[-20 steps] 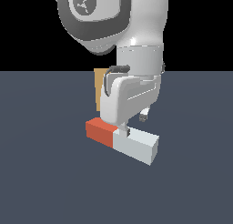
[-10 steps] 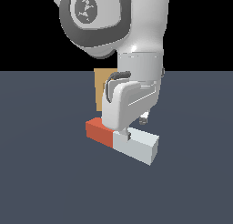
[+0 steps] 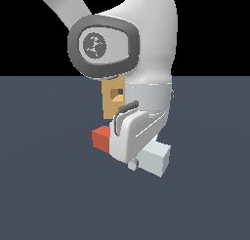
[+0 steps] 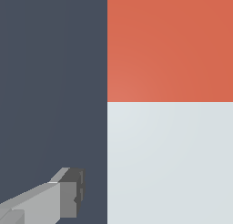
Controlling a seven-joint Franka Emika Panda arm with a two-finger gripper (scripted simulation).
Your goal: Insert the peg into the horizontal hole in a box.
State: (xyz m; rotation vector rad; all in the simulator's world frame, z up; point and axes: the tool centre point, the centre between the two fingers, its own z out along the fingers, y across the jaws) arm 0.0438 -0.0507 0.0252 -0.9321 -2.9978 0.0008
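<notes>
The peg [image 3: 155, 157] lies on the bench [image 3: 49, 195], its middle hidden behind the tool [image 3: 132, 165]. One fingertip [image 4: 73, 191] shows apart from the peg; I cannot tell whether it grips. Behind, the arm partly covers the box [image 3: 113, 101], its hole [image 3: 117, 92] visible.

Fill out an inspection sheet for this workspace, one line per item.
Surface: flat dark blue-grey floor.
Job's things: peg lies on the floor, red end toward the exterior view's left; box stands behind it, its hole empty.
Clutter: nothing seen.
Grippers: gripper low over the peg; one of the fingers shows beside the peg, apart from it; open or shut cannot be told.
Cables: a short dark one over the top of the gripper hand.
Surroundings: black background.
</notes>
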